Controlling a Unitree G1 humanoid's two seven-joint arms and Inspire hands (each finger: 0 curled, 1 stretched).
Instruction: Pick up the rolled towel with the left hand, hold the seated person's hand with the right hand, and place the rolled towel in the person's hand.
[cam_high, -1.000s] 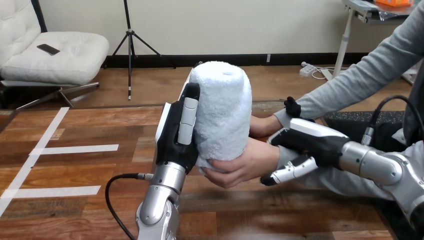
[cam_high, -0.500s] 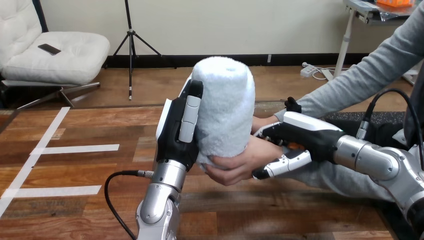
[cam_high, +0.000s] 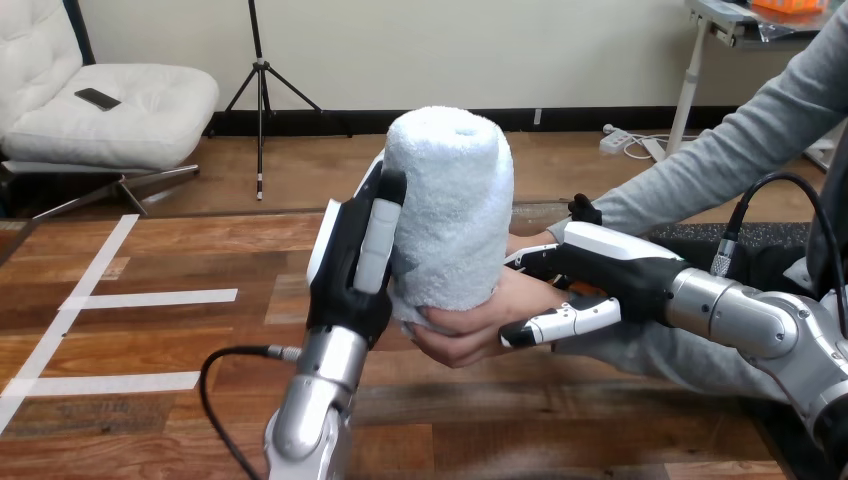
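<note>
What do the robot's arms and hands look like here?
The left forearm and right forearm are rounded silver metal. The left hand and right hand are black with white shells and black-and-white fingers. A black cable loops from the left wrist, another from the right.

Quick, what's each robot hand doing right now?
Left hand: open against the rolled towel.
Right hand: open beside the person's hand under the towel.

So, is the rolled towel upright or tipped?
Upright: the rolled towel stands on end, held by the person's hand.
</note>
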